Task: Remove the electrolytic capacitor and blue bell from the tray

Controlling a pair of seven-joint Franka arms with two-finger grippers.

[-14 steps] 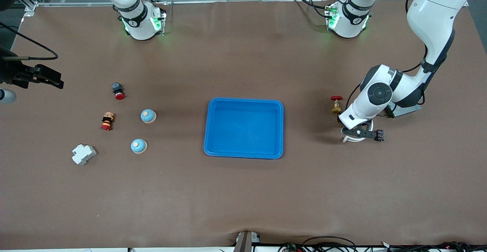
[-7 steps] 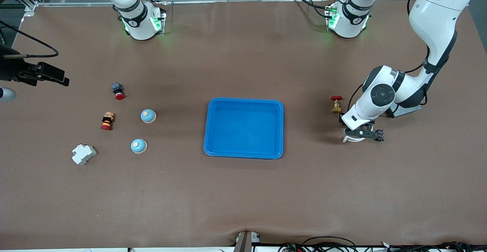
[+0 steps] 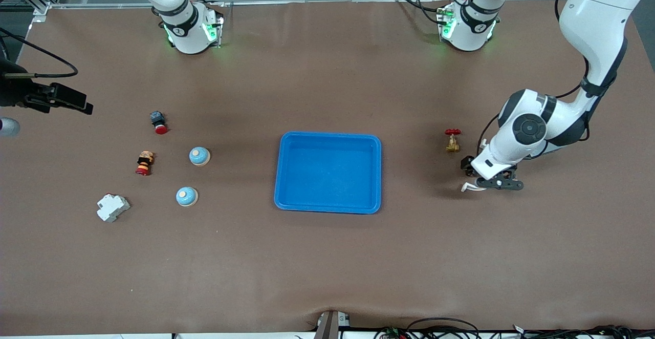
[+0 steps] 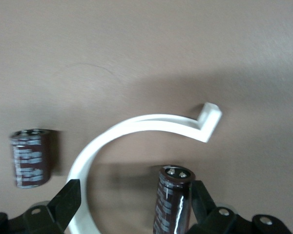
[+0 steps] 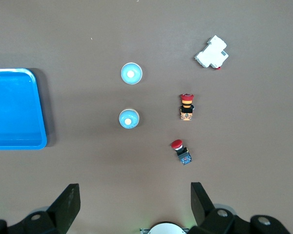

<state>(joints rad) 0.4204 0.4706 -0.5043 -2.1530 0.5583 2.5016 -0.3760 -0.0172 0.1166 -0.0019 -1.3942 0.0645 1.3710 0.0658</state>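
Note:
My left gripper [image 3: 495,183] is low over the table past the tray's end, near the left arm's end of the table. In the left wrist view it [image 4: 135,200] is open. A dark brown capacitor [image 4: 173,202] lies on its side between the jaws, against one finger [image 4: 201,197]. A second capacitor [image 4: 31,157] lies outside the jaws. Two blue bells [image 3: 199,155] [image 3: 187,196] sit near the right arm's end and show in the right wrist view [image 5: 131,73] [image 5: 128,118]. My right gripper [image 3: 77,104] hangs high, open and empty [image 5: 134,192].
A blue tray [image 3: 328,139] sits mid-table. A white curved clip [image 4: 136,126] lies under my left gripper. A red-handled brass valve [image 3: 452,140] stands beside it. Two red push buttons [image 3: 159,122] [image 3: 145,163] and a white breaker [image 3: 112,207] lie by the bells.
My left gripper has shifted away from the tray toward the left arm's end of the table. My right gripper has moved slightly.

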